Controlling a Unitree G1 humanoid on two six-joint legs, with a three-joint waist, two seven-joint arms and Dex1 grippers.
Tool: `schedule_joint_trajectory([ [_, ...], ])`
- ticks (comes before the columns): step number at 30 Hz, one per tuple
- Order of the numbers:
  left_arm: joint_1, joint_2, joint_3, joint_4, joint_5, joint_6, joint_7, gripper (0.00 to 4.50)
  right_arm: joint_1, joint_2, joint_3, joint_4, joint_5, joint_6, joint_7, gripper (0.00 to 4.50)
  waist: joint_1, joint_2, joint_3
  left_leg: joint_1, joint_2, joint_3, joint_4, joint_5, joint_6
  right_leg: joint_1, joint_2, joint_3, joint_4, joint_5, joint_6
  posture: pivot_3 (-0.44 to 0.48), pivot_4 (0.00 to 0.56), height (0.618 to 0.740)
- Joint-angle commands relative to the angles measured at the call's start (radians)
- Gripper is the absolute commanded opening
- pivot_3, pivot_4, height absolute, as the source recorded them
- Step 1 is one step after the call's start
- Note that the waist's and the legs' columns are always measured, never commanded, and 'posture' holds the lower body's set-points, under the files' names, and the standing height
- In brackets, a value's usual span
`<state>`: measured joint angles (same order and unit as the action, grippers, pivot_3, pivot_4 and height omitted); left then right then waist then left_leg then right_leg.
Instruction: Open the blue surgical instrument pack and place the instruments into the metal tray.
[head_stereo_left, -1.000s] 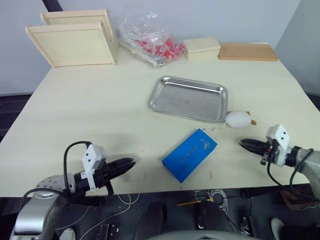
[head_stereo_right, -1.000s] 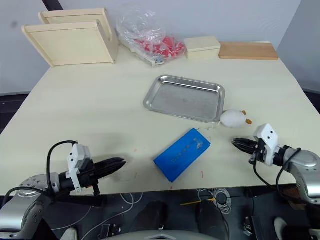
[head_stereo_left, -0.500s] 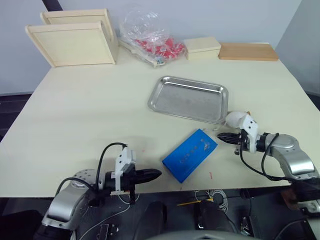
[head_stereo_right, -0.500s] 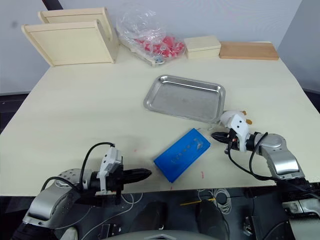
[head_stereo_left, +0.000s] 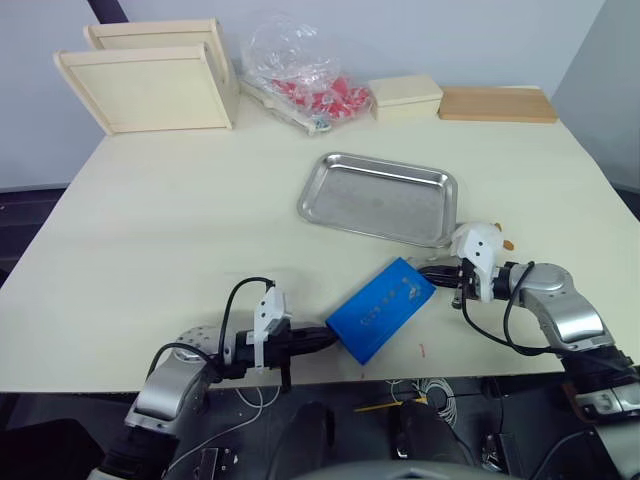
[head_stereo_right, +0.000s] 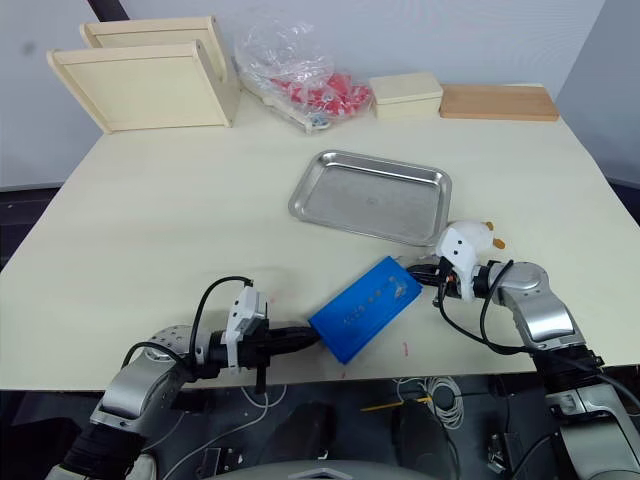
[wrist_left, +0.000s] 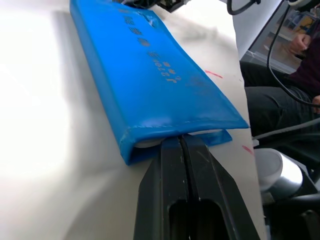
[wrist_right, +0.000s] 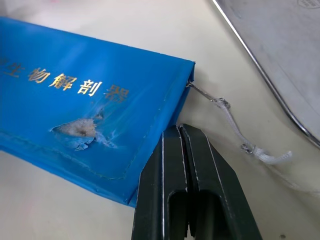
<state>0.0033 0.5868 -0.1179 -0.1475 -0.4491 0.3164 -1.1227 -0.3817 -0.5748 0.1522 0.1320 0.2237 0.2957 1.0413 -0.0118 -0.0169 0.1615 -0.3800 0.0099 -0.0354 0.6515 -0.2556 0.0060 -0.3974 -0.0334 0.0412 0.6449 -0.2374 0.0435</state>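
Blue surgical instrument pack flat on the table, closed, pinned between two sets of jaws: left gripper pressed together, tips nosing into the open flap end, likely to lift it; right gripper also together, touching the opposite end beside the zipper cord, steadying. Instruments hidden inside. Metal tray just beyond the right jaws, bare.

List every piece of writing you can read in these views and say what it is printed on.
"生物解剖器" in gold characters on the face of the blue surgical instrument pack, read in the right wrist view; the first character is cut by the picture's edge, so it is uncertain.
Further gold print on the same pack in the left wrist view: too blurred to read.
A faint stamp on the metal tray: unreadable.
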Motion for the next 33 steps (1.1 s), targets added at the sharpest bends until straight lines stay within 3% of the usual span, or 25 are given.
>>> schedule_joint_trajectory([
  [1,-0.002,-0.005,0.023,0.045,0.025,-0.035,0.028,0.04,0.008,-0.014,-0.009,-0.070,0.037,0.026,0.037,0.00,0.000,0.000,0.000,0.000,0.000,0.000,0.000,0.000,0.000,0.000,0.000,0.000,0.000,0.000,0.000,0.000,0.150,0.740],
  [10,-0.063,-0.031,0.109,0.156,0.048,-0.146,0.091,0.04,0.091,-0.011,-0.003,-0.193,0.090,0.094,0.056,0.00,-0.003,0.001,0.000,0.001,0.000,-0.001,0.000,0.000,0.000,0.000,0.002,-0.001,0.002,0.000,0.000,0.000,0.150,0.740],
  [21,-0.119,-0.034,0.141,0.282,0.092,-0.258,0.107,0.04,0.114,0.056,0.003,-0.212,0.071,0.081,-0.020,0.00,-0.002,0.000,0.000,0.001,0.000,-0.001,0.001,0.000,0.000,0.000,0.002,-0.001,0.002,0.000,0.000,0.000,0.150,0.740],
  [27,-0.134,-0.027,0.154,0.306,0.099,-0.284,0.111,0.04,0.116,0.046,-0.005,-0.179,0.036,0.026,-0.040,0.00,-0.003,0.000,0.000,0.001,0.000,-0.001,0.001,0.000,0.000,0.000,0.002,0.000,0.002,0.000,0.000,0.000,0.150,0.740],
  [33,-0.090,0.040,0.196,0.303,0.066,-0.286,0.033,0.04,0.138,-0.007,-0.053,-0.118,0.021,-0.168,0.004,0.00,-0.006,0.000,0.000,0.000,0.000,0.000,0.000,0.000,0.000,0.000,0.002,0.000,0.002,0.000,0.000,0.000,0.150,0.740],
])
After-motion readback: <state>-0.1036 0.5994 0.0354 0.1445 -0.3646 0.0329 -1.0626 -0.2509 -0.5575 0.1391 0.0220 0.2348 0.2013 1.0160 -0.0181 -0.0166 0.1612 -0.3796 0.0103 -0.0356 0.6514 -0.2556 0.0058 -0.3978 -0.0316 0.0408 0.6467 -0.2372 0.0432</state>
